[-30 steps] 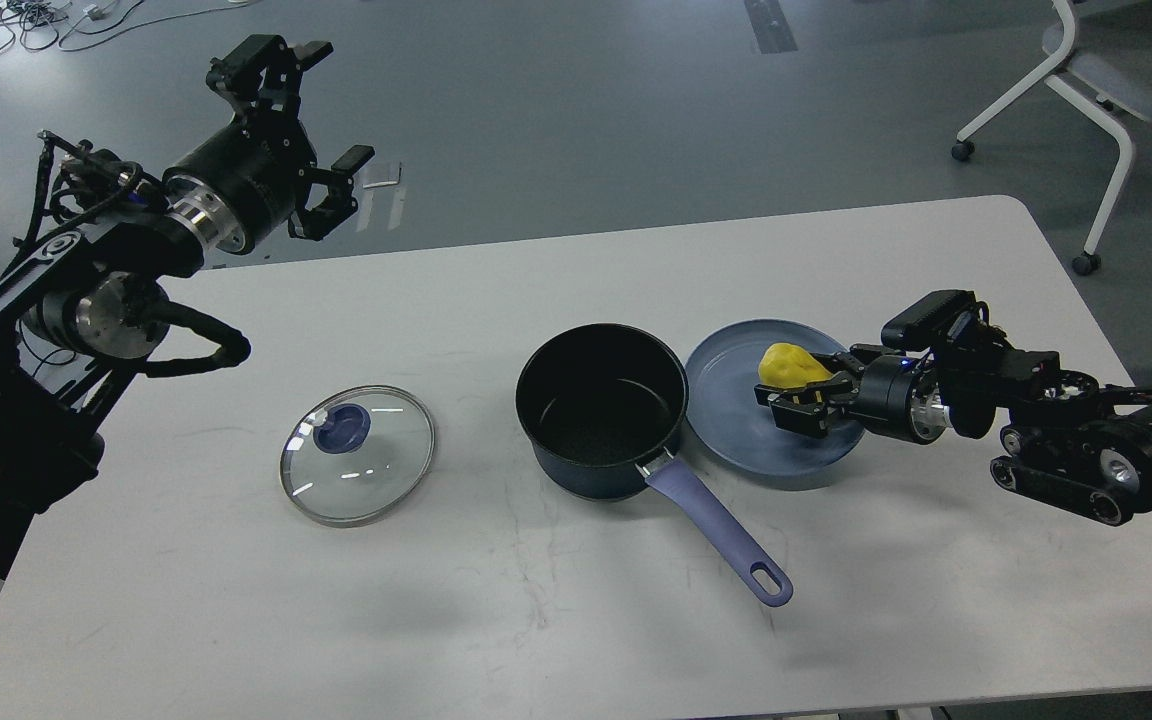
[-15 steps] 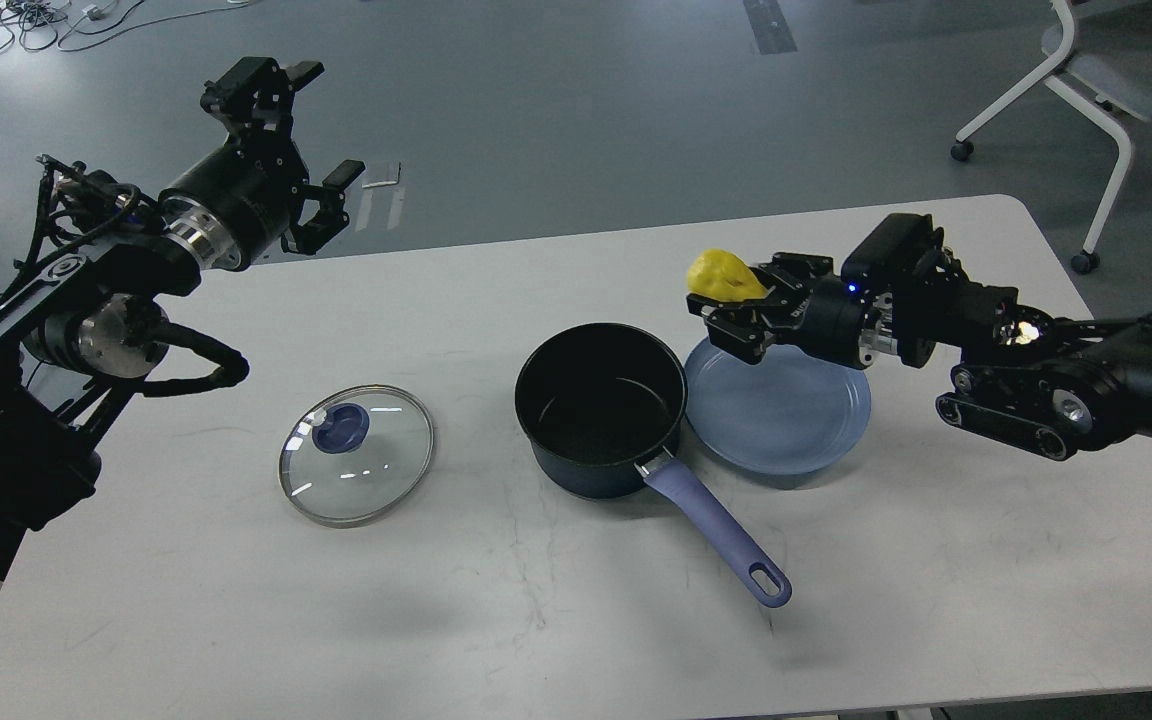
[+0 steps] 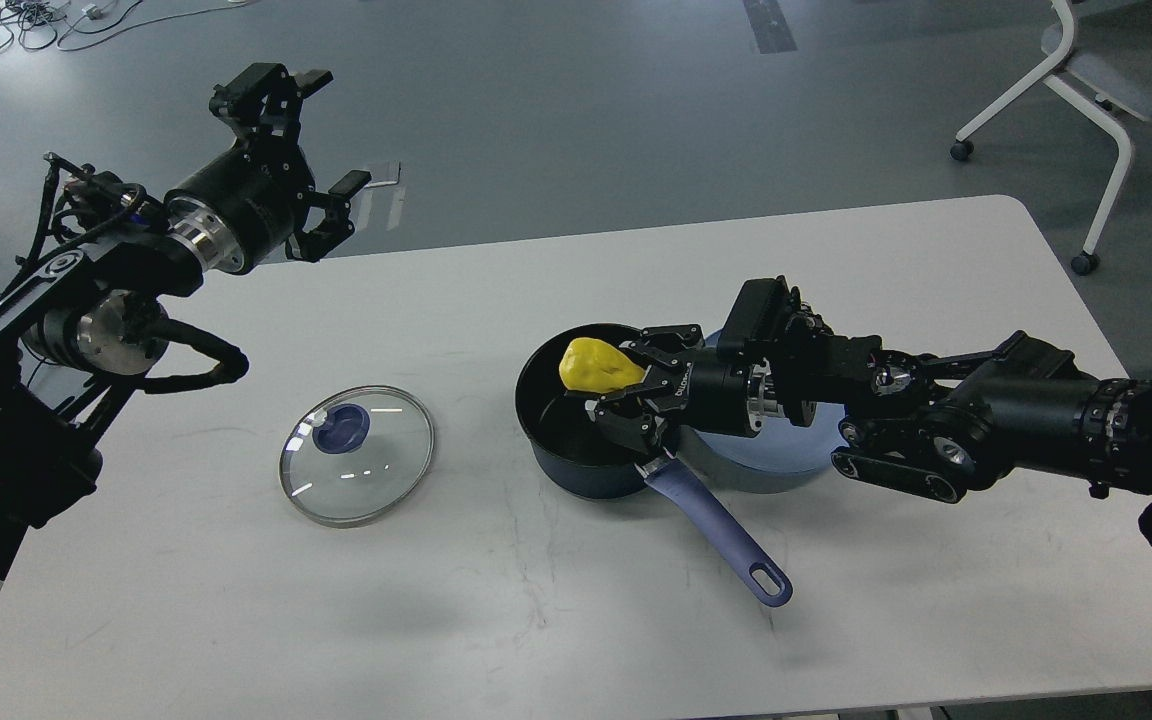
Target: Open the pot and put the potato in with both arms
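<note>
Releasing the yellow potato [image 3: 600,366] over the open pot [image 3: 596,412], right gripper [image 3: 628,385] has jaws opening. Left gripper [image 3: 308,150] hangs raised, jaws spread wide. Glass lid [image 3: 357,454] lies on table [image 3: 536,620], left of pot.

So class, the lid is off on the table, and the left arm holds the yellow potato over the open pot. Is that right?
Not quite: the head view shows the right gripper releasing the potato over the pot. The left gripper is raised and empty. The lid does lie on the table.
</note>
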